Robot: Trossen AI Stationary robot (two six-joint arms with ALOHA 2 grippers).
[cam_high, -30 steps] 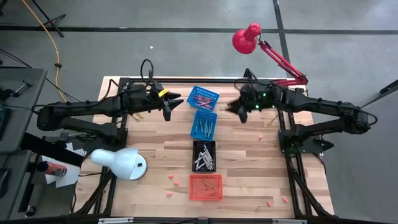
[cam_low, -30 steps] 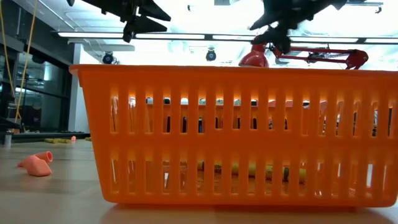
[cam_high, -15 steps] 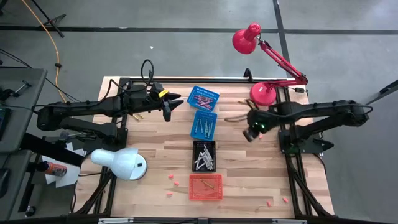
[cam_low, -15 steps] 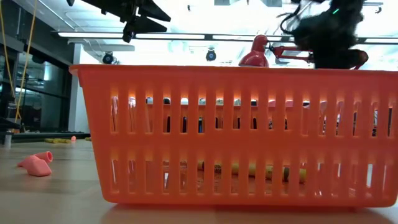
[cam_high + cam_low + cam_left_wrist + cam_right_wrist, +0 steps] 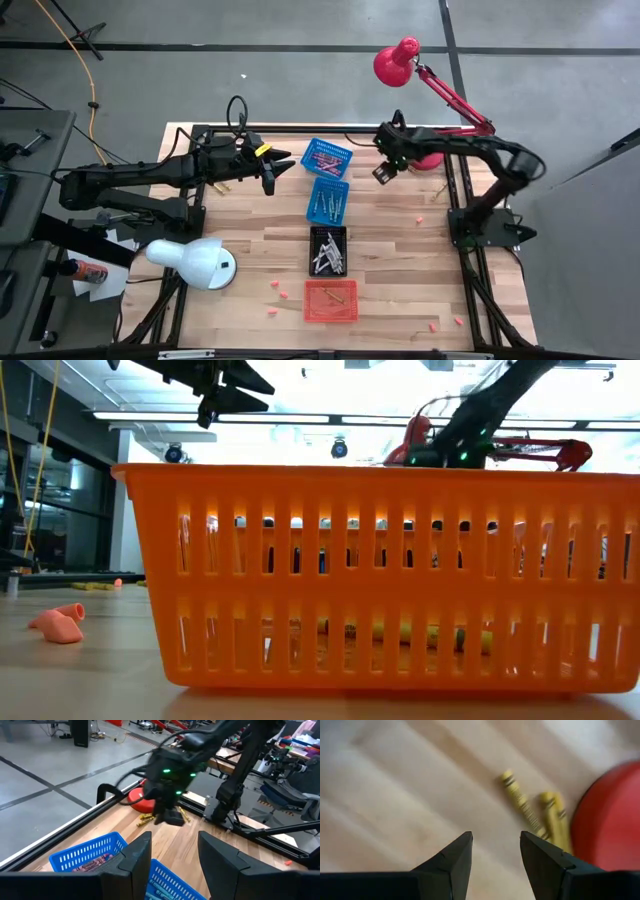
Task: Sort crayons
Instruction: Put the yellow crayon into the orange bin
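Now, from above, your right gripper (image 5: 381,174) hovers at the table's one o'clock beside the red lamp base (image 5: 428,155); the left gripper (image 5: 272,168) waits at eleven o'clock, fingers apart. From the right wrist, the fingers are apart and empty and the yellow crayons (image 5: 536,812) lie against that base, so you should descend slowly and close on one crayon only.

Robotics lab: concrete floor (image 5: 300,60), benches of equipment (image 5: 295,755).

Four baskets ran down the counter (image 5: 400,260) centre: two blue baskets (image 5: 327,158), a black one (image 5: 328,249), an orange one (image 5: 331,300). Bare wood lay at 3 and 9 o'clock of that row. White lamp (image 5: 190,262) blocked approx 8 o'clock; red lamp base (image 5: 428,158) sat at 1 o'clock, just beside the right end effector (image 5: 381,173), w/ yellow crayons (image 5: 547,815) against it. Left end effector (image 5: 272,168) hung open at 10 o'clock.
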